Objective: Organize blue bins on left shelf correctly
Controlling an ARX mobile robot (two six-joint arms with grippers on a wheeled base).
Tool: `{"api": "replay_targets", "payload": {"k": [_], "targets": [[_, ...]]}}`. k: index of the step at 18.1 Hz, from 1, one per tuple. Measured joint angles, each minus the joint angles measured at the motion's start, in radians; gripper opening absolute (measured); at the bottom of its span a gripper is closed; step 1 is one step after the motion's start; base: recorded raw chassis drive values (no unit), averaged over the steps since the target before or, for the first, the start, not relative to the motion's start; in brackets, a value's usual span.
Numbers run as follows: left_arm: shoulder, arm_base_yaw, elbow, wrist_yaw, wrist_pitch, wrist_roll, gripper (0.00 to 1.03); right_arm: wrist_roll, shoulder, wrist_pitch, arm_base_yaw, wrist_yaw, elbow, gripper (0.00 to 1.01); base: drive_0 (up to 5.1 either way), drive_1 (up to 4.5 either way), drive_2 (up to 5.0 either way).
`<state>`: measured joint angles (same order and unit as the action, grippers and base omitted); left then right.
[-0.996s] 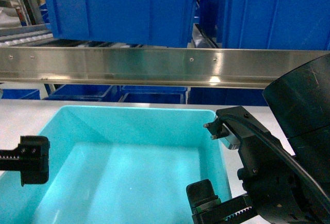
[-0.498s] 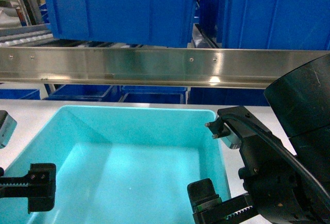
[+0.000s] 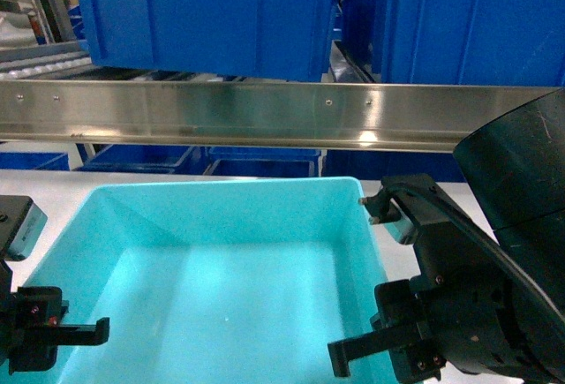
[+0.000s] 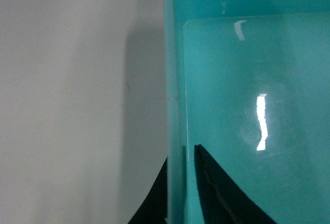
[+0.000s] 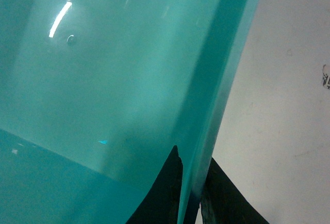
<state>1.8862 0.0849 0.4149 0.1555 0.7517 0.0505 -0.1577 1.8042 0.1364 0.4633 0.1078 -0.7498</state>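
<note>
A light turquoise blue bin (image 3: 221, 269) sits open and empty on the white table, just in front of the left shelf's steel front rail (image 3: 265, 115). My left gripper (image 3: 40, 338) straddles the bin's left wall (image 4: 175, 105). In the left wrist view that gripper (image 4: 180, 154) has one finger outside and one inside, pressed on the rim. My right gripper (image 3: 371, 350) straddles the bin's right wall the same way. In the right wrist view the gripper (image 5: 193, 170) pinches the wall (image 5: 221, 95) between both fingers.
Two dark royal-blue ribbed bins (image 3: 203, 13) (image 3: 459, 22) stand on the shelf above the rail, with roller strips (image 3: 35, 62) at the far left. More dark blue bins (image 3: 256, 161) sit below the rail. White tabletop (image 4: 62, 105) (image 5: 289, 105) flanks the turquoise bin.
My left gripper has dropped down along the bin's left wall and closed over it. The right gripper has closed on the right wall. The bin's far edge has shifted slightly upward in view.
</note>
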Motion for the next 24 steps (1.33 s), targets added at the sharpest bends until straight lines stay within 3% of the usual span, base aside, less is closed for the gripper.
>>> {"api": "replay_targets", "payload": {"k": [1, 3, 9, 15, 16, 24], "targets": [[-0.004, 0.002, 0.0, 0.003, 0.0, 0.023, 0.07, -0.034, 0.0, 0.0, -0.002, -0.008, -0.002, 0.05, 0.0, 0.0, 0.0], [-0.005, 0.002, 0.0, -0.006, -0.001, 0.061, 0.06, -0.063, 0.0, 0.0, -0.002, -0.019, -0.002, 0.04, 0.0, 0.0, 0.0], [-0.04, 0.002, -0.016, -0.006, -0.021, 0.077, 0.05, -0.069, -0.014, -0.01, -0.005, -0.022, 0.003, 0.03, 0.0, 0.0, 0.0], [-0.336, 0.037, -0.035, 0.004, -0.111, 0.076, 0.05, -0.066, -0.253, -0.011, -0.006, -0.031, 0.039, 0.03, 0.0, 0.0, 0.0], [-0.338, 0.044, -0.035, 0.017, -0.089, 0.074, 0.05, -0.062, -0.277, 0.037, -0.006, -0.034, 0.066, 0.03, 0.0, 0.0, 0.0], [-0.335, 0.045, -0.036, 0.018, -0.097, 0.074, 0.05, -0.062, -0.28, 0.032, -0.007, -0.036, 0.074, 0.03, 0.0, 0.0, 0.0]]}}
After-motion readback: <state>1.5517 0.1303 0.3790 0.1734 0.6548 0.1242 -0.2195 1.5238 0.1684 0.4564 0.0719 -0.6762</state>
